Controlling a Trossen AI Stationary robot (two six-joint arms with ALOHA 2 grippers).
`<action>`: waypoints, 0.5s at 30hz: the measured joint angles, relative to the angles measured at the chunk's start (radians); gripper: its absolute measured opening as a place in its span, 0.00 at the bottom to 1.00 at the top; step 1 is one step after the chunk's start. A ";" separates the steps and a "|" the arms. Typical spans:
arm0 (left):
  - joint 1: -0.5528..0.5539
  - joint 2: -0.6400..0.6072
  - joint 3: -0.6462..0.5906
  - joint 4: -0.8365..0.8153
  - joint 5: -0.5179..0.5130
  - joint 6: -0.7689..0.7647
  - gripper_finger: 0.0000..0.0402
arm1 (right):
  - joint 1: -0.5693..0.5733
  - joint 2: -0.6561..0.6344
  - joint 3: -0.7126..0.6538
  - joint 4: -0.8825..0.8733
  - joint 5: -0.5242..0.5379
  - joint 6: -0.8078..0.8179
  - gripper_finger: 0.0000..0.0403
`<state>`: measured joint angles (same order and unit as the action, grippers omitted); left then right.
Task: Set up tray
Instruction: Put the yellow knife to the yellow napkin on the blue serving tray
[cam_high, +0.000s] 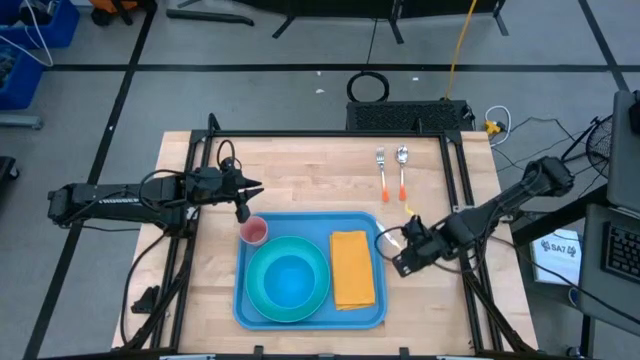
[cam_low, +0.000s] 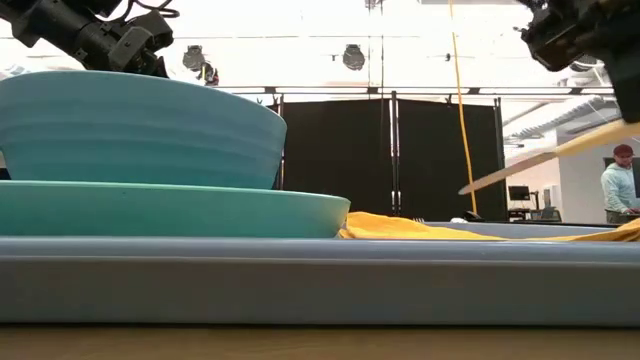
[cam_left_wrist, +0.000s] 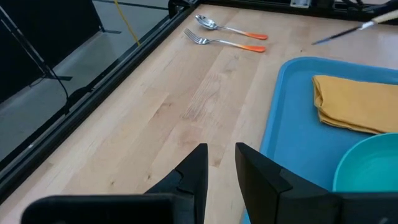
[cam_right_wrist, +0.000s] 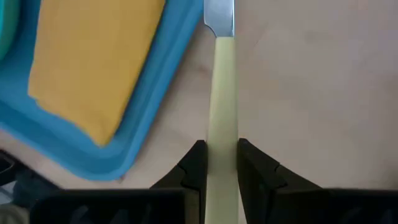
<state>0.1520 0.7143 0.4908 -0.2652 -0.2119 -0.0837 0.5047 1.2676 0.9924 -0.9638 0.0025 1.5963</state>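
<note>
The blue tray (cam_high: 378, 300) lies near the table's near edge. On it are a turquoise bowl on a turquoise plate (cam_high: 289, 281), a folded yellow napkin (cam_high: 352, 268) and a pink cup (cam_high: 254, 232) in its far left corner. My left gripper (cam_high: 243, 207) hovers just beyond the cup, open by a narrow gap (cam_left_wrist: 221, 163) and holding nothing. My right gripper (cam_high: 404, 252) is just off the tray's right rim, shut on a knife (cam_right_wrist: 221, 93) with a pale yellow handle. A fork (cam_high: 381, 170) and a spoon (cam_high: 402, 168) with orange handles lie near the far edge. My right gripper pinches the knife's pale yellow handle (cam_right_wrist: 221, 134) between its two fingers (cam_right_wrist: 194, 165). The knife runs forward along the fingers, its metal blade (cam_right_wrist: 219, 15) pointing away from the wrist. It is lifted clear of the table and tilted, blade end lower (cam_low: 482, 184).
Bare wood lies to the left and right of the tray and between it and the fork and spoon (cam_left_wrist: 227, 36). Black frame rails (cam_high: 462, 180) run along the table's sides. A person (cam_low: 620, 185) stands far off in the room behind.
</note>
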 joint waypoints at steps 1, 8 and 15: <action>0.000 0.000 0.000 0.000 0.000 0.000 0.22 | 0.009 0.022 0.020 0.000 -0.001 0.020 0.12; 0.000 0.000 0.000 0.000 0.002 -0.007 0.22 | 0.044 0.203 0.104 0.079 0.131 0.106 0.12; 0.000 0.000 0.000 -0.001 0.003 -0.024 0.22 | 0.050 0.354 0.104 0.298 0.185 0.128 0.12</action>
<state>0.1520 0.7139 0.4908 -0.2661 -0.2092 -0.1078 0.5549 1.6218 1.0962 -0.6659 0.1876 1.7245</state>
